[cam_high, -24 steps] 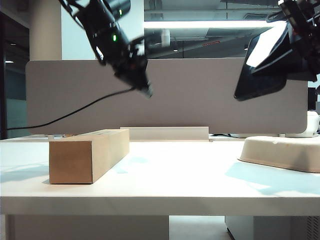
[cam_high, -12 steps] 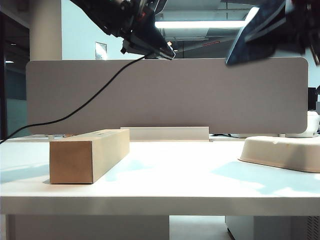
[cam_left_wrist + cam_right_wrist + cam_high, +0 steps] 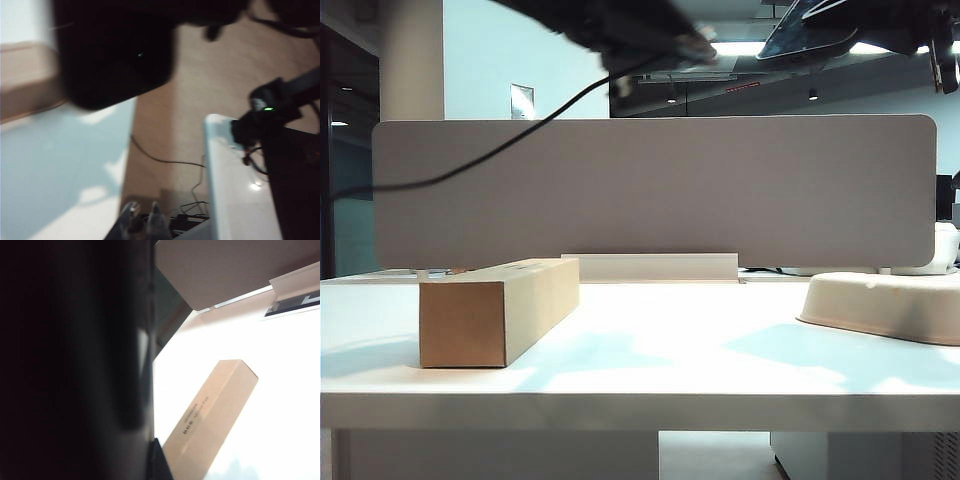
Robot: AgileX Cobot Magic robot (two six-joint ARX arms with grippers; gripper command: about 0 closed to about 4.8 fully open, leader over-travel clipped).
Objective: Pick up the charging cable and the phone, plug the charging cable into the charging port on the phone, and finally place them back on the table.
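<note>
My left gripper (image 3: 695,48) is clamped on the charging cable (image 3: 500,150), high above the table (image 3: 650,360); the cord trails down and left. My right gripper (image 3: 910,15) pinches the phone (image 3: 805,38), held near level, just right of the plug.

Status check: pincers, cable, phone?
Left pincer shut on charging cable, high up. Right pincer shut on phone. Not plugged. Nothing between.

Both grippers rose, carrying cable (image 3: 500,150) and phone (image 3: 805,40).
</note>
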